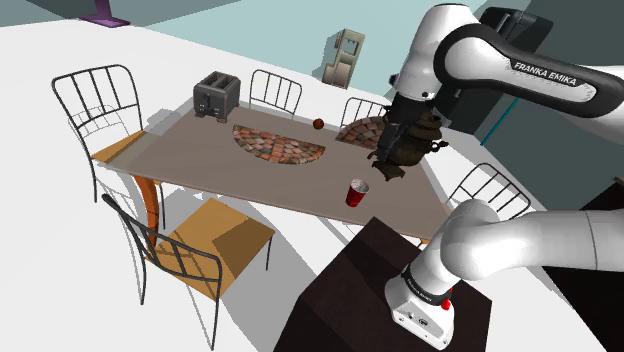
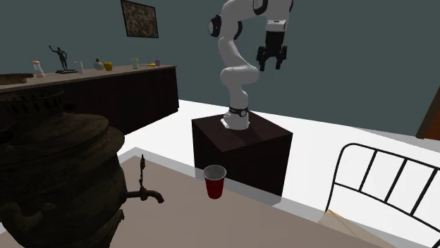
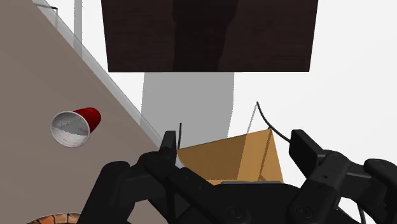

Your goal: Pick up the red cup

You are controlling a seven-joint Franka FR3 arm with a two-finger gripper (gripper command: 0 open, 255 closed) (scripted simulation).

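Brown tabletop (image 1: 200,160) bears red cup (image 1: 357,193), toaster (image 1: 215,95), urn (image 2: 56,176); white floor (image 1: 60,250).

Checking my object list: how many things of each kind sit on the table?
Toaster: 1
Brick-patterned half-round mats: 2
Small brown ball: 1
Samovar: 1
Red cup: 1
Total: 6

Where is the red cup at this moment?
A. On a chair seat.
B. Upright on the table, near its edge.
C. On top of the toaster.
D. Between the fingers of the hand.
B: the red cup stands upright on the table, near its edge; the open hand is well apart from it and holds nothing.
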